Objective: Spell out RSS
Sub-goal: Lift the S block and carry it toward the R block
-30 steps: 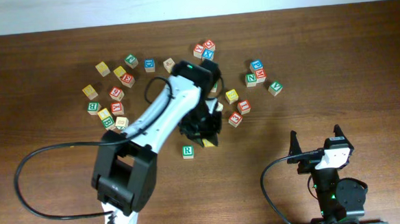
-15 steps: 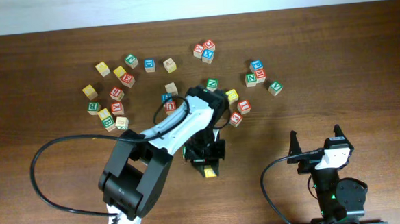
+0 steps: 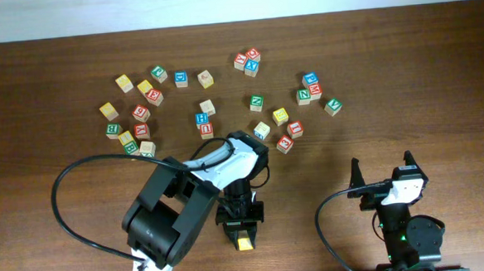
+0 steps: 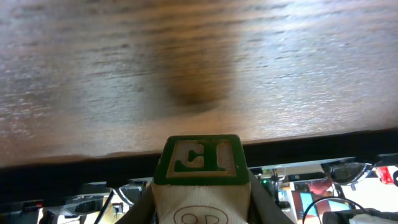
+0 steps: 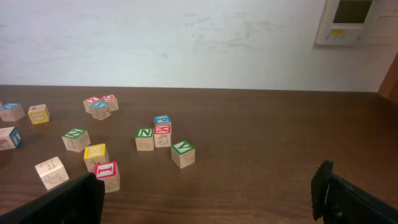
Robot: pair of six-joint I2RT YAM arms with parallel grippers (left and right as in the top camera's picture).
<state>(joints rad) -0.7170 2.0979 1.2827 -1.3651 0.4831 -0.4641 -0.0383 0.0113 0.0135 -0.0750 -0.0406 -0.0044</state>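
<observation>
**Left arm at the placing site: hazards.** The left gripper (image 3: 244,237) is closed on a yellow-faced cube (image 3: 245,244) and holds it near the front of the table (image 3: 438,75), well apart from the scattered letter cubes (image 3: 258,102) farther back. Whether the cube rests on the wood or hangs just above it cannot be told. The right gripper (image 3: 383,166) sits at the front right, with its jaws wide apart and nothing between them. In the left wrist view the fingers flank the lower sides of the cube. The side toward the camera is a green-bordered face whose green letter cannot be read with certainty, and the table's edge runs close behind the cube.

- **Wrong letter up:** The letter on the upward yellow face is too small to read from overhead, so a face other than S may end up on top.
- **Fall from the edge:** The site lies close to the table's edge, so a cube nudged by the opening fingers could tip or slide off.
- **Hidden neighbour:** The green R cube appears in no view and may lie beneath the left arm. Spacing the word against it would then be blind, and the arm could sweep it aside.
- **Low hold:** The hold looks low on the cube, which could let it tilt on release.
</observation>
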